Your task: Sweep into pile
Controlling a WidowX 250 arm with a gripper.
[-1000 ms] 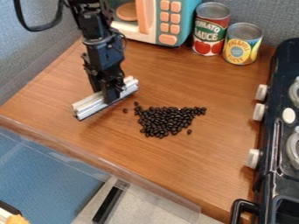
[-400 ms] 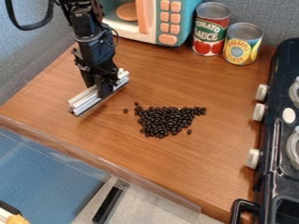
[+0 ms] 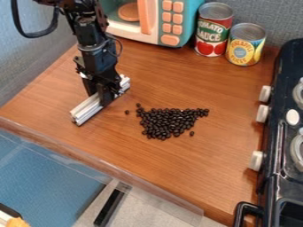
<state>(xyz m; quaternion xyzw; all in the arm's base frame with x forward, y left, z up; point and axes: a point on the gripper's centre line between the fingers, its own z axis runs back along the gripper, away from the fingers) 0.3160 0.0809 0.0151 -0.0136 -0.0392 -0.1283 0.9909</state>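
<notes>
Your fingers (image 3: 106,95) were closed around the silver metal bar (image 3: 87,109), which ran slantwise at the worktop (image 3: 180,82), its lower-left end nearer the front edge. The dark beans (image 3: 168,124) lay on the worktop, to the right of your fingers in the camera view and apart from the bar; one stray bean (image 3: 126,112) sat between bar and heap. Farther back, you had a red can (image 3: 213,37), its label bearing print, a green patch and pictured tomatoes, and beside it a yellow can (image 3: 244,48) with print on its label. The toy microwave (image 3: 177,24) stood left of them, the black stove (image 3: 283,60) at the right.
</notes>
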